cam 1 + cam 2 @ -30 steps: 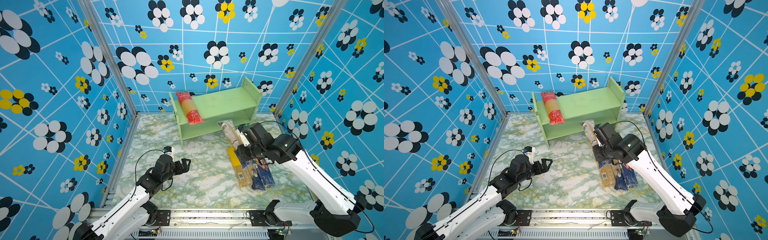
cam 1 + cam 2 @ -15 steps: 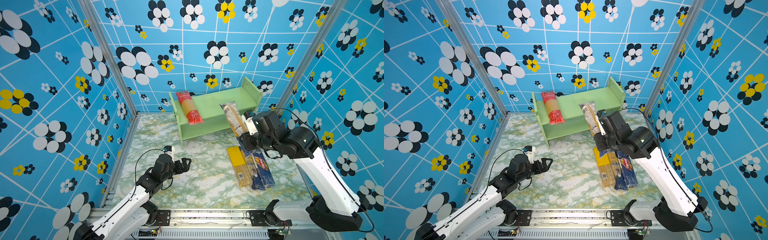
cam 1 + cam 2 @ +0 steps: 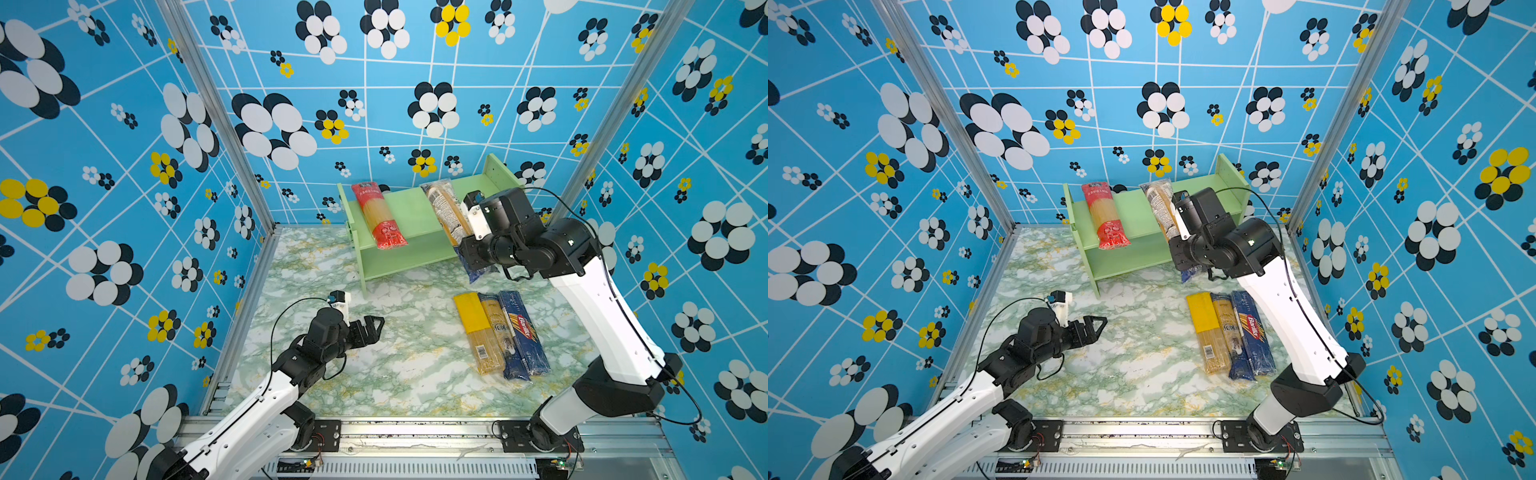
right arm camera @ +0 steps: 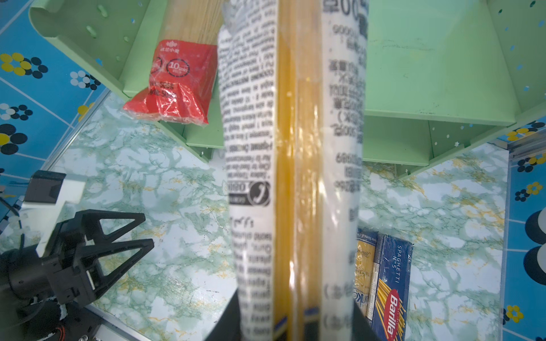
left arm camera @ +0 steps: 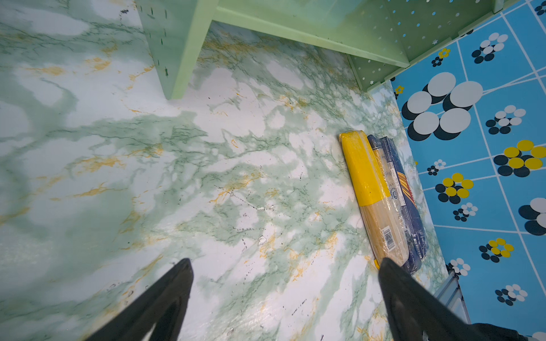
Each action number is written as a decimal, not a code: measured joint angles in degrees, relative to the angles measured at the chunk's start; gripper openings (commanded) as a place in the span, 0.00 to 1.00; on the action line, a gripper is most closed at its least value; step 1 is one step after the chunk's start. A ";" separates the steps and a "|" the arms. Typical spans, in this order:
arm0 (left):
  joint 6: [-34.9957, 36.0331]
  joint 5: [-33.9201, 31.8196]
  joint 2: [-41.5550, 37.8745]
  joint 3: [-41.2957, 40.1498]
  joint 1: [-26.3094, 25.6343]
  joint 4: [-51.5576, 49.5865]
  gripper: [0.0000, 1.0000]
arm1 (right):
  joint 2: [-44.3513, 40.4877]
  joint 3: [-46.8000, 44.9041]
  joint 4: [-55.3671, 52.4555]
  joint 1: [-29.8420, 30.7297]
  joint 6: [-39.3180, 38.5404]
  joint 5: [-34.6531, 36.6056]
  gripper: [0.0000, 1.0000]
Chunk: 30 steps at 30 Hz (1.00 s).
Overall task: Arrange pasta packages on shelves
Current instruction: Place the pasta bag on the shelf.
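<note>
While the right gripper [image 4: 295,327] pinches the clear pack with the white label [image 3: 445,210] close to its lower end, one black finger [image 4: 227,324] on either side of the wrapper, the pack slants up across the top tier of the pale green shelf unit [image 3: 415,203] at the back of the marbled tabletop [image 3: 395,374]. Its far end reaches toward the blue flowered back wall [image 3: 374,124], and its dark blue tip pokes out below the wrist, forward of the shelf's front edge. Whether the pack already rests on the board cannot be told from either top view. The red pack [image 3: 379,216] lies on the same tier, nearer the unit's left side panel and clearly apart from the held pack, with its crimped red end overhanging the front edge.

Three more packs lie flat on the tabletop in front of the shelf and under the right arm, side by side and touching: the yellow pack [image 3: 471,320], the brownish pack [image 3: 494,332] and the dark blue Barilla pack [image 3: 523,332], all pointing roughly toward the shelf.

On the other side of the tabletop the left gripper [image 3: 374,328] hovers low over bare marble, jaws spread wide and holding nothing, well apart from the shelf and from the three packs
</note>
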 measured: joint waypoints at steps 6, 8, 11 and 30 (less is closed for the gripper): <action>-0.02 0.11 -0.74 0.00 0.00 0.00 0.99 | 7.21 7.65 -0.09 -2.78 -0.17 -1.68 0.00; -0.02 0.11 -1.01 0.00 0.00 -0.02 0.99 | 9.46 10.23 -0.28 -3.45 -0.20 -2.51 0.00; 0.00 0.11 -1.03 0.00 0.00 -0.09 0.99 | 12.98 15.02 -1.22 -4.13 -0.17 -3.21 0.00; -0.02 0.09 -1.03 0.00 0.00 -0.28 0.99 | 20.87 22.95 -1.99 -6.01 -1.68 -3.98 0.00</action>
